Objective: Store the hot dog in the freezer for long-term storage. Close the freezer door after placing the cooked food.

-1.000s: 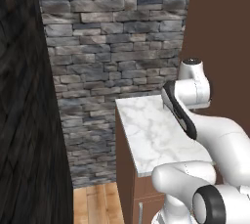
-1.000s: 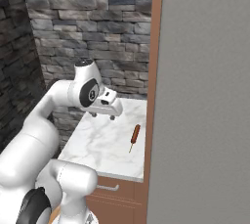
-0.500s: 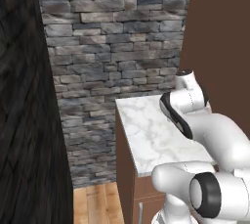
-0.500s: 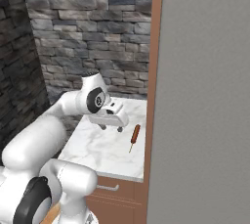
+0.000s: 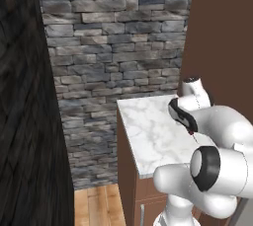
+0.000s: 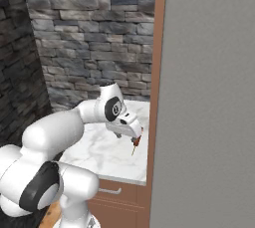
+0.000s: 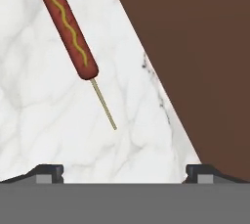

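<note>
The hot dog (image 7: pixel 68 27) is a slim reddish-brown sausage with a yellow mustard line, on a thin stick. It lies on the white marble counter (image 7: pixel 44 130), close to a brown side panel (image 7: pixel 195 47). My gripper (image 7: pixel 124 173) hangs open just above the counter. Its two fingertips (image 7: pixel 49 171) stand wide apart, and the sausage lies ahead of them and to the left, untouched. From the right base, the gripper (image 6: pixel 133 132) hovers over the hot dog (image 6: pixel 136 142) at the counter's right edge. A plain grey fridge surface (image 6: pixel 209 102) rises beside it. The freezer's inside and the door handle are out of view.
A grey stone wall (image 5: pixel 113 32) backs the counter (image 5: pixel 148 136). A tall dark panel (image 5: pixel 24 121) stands at the left, with wood floor (image 5: pixel 99 205) below. Under the counter are brown cabinet fronts (image 6: pixel 119 197). My own arm covers the counter's right side in the left base view.
The arm has swung down and to the right, bringing the hand low over the hot dog at the counter's right edge. The gripper has stayed open.
</note>
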